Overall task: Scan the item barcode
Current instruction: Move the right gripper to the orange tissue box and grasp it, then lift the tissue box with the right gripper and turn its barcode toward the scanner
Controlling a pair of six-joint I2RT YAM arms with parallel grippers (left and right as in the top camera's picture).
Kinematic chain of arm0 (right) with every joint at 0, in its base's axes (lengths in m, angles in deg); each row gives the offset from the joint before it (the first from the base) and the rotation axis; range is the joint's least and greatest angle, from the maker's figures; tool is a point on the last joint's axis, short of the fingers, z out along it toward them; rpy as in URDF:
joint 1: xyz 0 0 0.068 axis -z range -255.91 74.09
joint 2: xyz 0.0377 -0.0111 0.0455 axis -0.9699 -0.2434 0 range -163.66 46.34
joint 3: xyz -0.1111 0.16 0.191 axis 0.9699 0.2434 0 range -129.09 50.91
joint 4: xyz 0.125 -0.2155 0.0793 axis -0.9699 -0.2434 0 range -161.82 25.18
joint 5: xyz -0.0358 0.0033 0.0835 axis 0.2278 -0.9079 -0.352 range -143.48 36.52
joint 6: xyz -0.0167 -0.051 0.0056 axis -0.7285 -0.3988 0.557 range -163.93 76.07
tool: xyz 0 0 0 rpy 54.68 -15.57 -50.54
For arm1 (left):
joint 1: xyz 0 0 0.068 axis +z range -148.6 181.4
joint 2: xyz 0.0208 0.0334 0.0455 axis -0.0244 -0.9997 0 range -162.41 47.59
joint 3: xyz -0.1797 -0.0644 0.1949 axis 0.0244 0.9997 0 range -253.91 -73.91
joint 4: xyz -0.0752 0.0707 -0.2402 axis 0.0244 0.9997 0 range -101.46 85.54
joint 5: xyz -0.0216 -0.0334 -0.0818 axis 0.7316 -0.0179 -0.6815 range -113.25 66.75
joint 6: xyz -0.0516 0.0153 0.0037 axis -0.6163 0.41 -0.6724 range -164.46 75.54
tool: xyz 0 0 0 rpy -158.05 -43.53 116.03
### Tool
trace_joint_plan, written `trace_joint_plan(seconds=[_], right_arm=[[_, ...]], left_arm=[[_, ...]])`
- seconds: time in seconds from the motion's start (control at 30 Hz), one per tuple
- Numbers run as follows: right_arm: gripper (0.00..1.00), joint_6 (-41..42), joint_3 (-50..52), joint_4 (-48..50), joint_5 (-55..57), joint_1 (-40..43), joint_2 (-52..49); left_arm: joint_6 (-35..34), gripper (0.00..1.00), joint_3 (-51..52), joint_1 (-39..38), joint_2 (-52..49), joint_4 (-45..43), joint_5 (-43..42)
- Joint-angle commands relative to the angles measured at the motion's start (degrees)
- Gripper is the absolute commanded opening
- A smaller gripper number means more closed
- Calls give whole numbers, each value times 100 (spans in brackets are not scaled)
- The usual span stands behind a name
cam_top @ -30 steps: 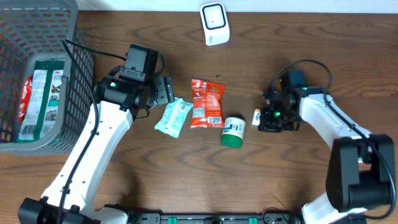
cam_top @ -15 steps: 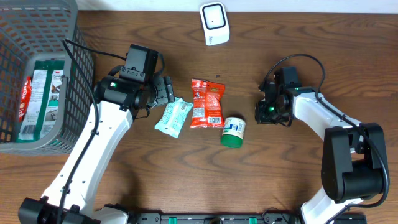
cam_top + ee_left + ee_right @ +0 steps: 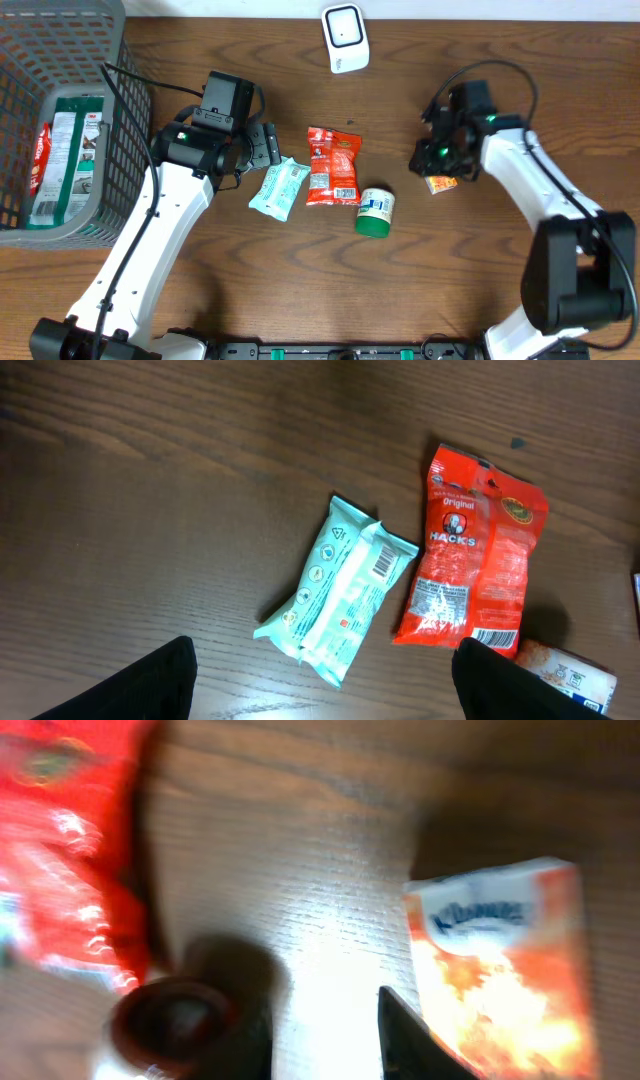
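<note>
Your item is the small orange-and-white tissue pack (image 3: 441,184). It lies flat on the brown wooden table (image 3: 300,290), on the robot's side of the white barcode scanner (image 3: 345,38) and off to the scanner's right. Expect it to be light, soft and squashy, with a slick film wrap. A hard pinch would likely crumple it, and a weak one may let it slide. The best hold is probably across its narrow edges, leaving the printed faces bare for the scanner. The blurred views do not show you where the barcode sits.

The right gripper (image 3: 436,166) hangs just over the pack on the scanner's side, wrist bent steeply down. Its jaws are parted over bare wood and hold nothing, and the pack lies outside one finger (image 3: 410,1035).

The left gripper (image 3: 266,148) hovers to the scanner's left, spread wide and empty, over a mint-green soft packet (image 3: 340,595).
</note>
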Motion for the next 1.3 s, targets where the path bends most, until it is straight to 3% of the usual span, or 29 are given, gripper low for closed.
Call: trace_joint_plan(seconds=[0.0, 0.07, 0.33, 0.63, 0.7, 1.0, 1.27], right_arm=[[49, -205, -487, -391, -98, 387, 472], [58, -472, -557, -638, -103, 640, 575], [61, -1392, -284, -852, -103, 1414, 457], [54, -1766, 640, 173, -275, 1360, 304], [47, -1770, 866, 448, -278, 1346, 304], [47, -1770, 1923, 1941, -966, 1344, 304], [38, -1770, 2490, 2616, -977, 1344, 304]], left_arm=[[9, 82, 11, 15, -55, 15, 90], [9, 82, 11, 15, -55, 15, 90], [9, 82, 11, 15, -55, 15, 90], [-55, 82, 11, 15, -55, 15, 63], [-55, 82, 11, 15, -55, 15, 63], [-55, 82, 11, 15, -55, 15, 63], [-55, 82, 11, 15, -55, 15, 63]])
